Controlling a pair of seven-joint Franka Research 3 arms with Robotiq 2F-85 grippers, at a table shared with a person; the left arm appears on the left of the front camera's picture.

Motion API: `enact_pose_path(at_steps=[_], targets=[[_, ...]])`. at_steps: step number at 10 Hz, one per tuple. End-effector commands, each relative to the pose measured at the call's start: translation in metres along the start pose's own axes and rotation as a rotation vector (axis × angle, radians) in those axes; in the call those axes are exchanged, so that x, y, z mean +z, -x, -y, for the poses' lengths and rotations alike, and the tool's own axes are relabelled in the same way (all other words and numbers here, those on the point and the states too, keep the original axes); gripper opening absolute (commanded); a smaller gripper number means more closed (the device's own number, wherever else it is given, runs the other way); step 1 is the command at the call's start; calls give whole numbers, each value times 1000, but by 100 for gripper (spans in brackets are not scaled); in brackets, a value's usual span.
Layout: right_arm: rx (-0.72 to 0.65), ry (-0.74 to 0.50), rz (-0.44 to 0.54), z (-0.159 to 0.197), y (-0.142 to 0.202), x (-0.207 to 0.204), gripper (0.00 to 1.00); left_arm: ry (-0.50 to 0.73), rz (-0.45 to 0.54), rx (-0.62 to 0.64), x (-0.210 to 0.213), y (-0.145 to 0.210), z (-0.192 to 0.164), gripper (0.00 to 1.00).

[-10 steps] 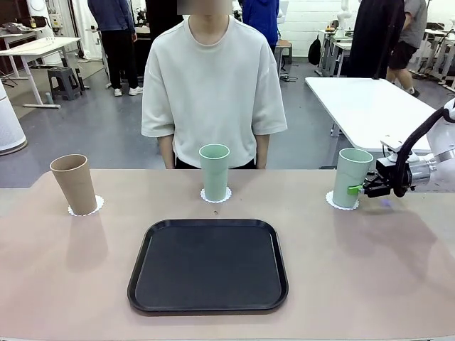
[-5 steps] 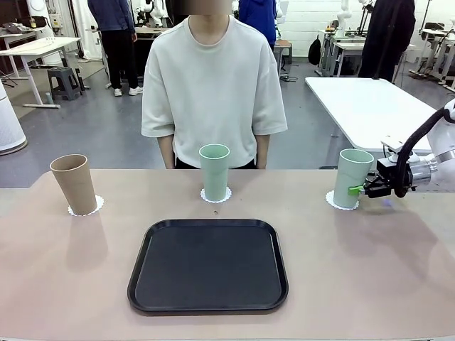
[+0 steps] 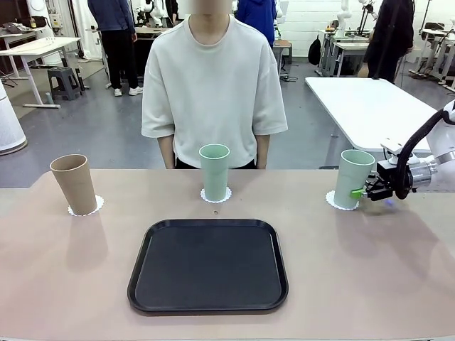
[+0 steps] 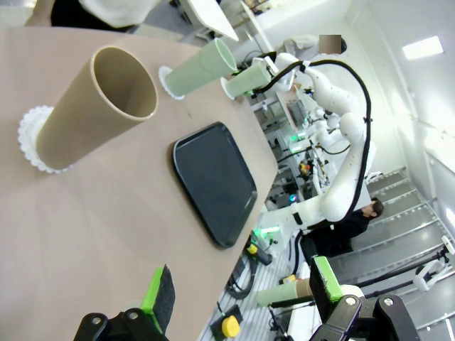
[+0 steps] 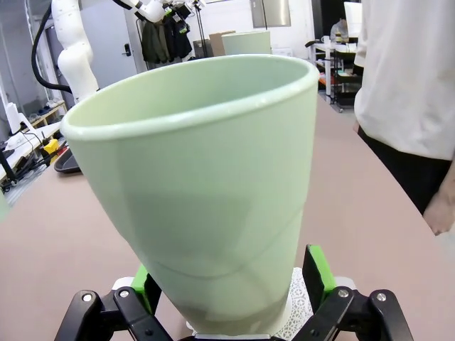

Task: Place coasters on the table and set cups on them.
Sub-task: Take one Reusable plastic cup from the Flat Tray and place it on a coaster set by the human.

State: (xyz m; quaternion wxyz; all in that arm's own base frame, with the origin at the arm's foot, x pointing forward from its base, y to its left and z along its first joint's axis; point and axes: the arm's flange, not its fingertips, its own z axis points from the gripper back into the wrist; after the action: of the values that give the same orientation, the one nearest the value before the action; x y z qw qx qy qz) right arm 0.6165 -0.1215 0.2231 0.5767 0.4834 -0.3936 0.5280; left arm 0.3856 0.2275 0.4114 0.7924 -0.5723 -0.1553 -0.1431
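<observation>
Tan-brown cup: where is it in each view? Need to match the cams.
Front view: the tan-brown cup stands far left on its coaster.
Left wrist view: upper left, lying sideways in the picture, its mouth toward the middle.
Right wrist view: I cannot find it.
Shared landmark: the black tray, centre in front, centre in left wrist, a dark sliver at left in right wrist.

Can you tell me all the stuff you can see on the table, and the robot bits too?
Cups: three; tan cup left, green cup middle, green cup right; each on a coaster.
Coasters: three, white, lacy; left, middle, right.
Tray: one, black, table middle, near side.
Table: one, beige-pink.
Person: one, pale T-shirt, far side.
Left end effector: open, above the table.
Right end effector: open, pads either side of the right cup.
</observation>
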Motion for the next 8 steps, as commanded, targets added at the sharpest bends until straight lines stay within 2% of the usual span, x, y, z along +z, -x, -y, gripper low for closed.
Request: enact_pose_path(at_steps=[1, 8], targets=[[-48, -1, -38, 7, 1, 3, 100, -1, -4, -2, 2, 0, 1, 100], [-104, 17, -110, 11, 6, 22, 100, -1, -4, -2, 2, 0, 1, 100]])
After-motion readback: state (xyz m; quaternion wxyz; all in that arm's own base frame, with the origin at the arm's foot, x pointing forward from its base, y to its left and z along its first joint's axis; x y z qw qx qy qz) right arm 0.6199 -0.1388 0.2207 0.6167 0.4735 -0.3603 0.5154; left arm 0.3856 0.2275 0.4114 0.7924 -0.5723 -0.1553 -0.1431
